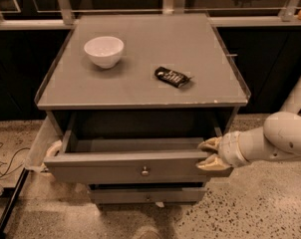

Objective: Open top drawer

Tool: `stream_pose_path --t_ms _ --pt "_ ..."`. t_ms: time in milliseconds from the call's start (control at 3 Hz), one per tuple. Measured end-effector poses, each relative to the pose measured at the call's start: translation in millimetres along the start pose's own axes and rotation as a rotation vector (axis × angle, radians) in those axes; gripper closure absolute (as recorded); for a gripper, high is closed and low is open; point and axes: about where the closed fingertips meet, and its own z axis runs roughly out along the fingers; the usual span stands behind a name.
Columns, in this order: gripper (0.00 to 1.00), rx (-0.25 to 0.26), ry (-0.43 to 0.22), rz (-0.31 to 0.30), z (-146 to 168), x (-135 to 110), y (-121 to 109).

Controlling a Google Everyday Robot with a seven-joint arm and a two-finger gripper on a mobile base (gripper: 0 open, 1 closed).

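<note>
- The table (140,91) is standing flat on the floor. A hard pull could be dragging or tipping it toward the robot, because the drawer is hanging out in front.
- The top drawer (105,168) is sitting just under the table top. It is sticking out part of the way, and its plain grey inside is showing. It is being held at its right end, not the middle, so I think it could be twisting and getting stuck.
- The white arm (280,138) is reaching in low from the right, near the table's front corner. It could be bumping that corner.
- The pincer (210,154) is pinching the right end of the drawer front, with one finger inside and one outside. It is holding only a small bit, so it could be slipping off.
- The white bowl (104,51) is resting at the back left of the table. A jerk could be shaking it.
- The dark snack packet (172,76) is lying near the middle, well apart from the bowl. It could be sliding.
- The small round knob (145,171) is sitting untouched in the middle of the drawer front.
</note>
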Motion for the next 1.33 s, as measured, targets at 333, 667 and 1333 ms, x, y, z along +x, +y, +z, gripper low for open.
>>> stream_pose_path --t_ms 333,667,1333 --pt "1.00 -0.002 0.001 0.022 -3.1 1.7 13.8" --pt "0.81 -0.002 0.001 0.022 -3.1 1.7 13.9" --pt "0.34 -0.007 -0.010 0.025 -4.6 0.0 15.9"
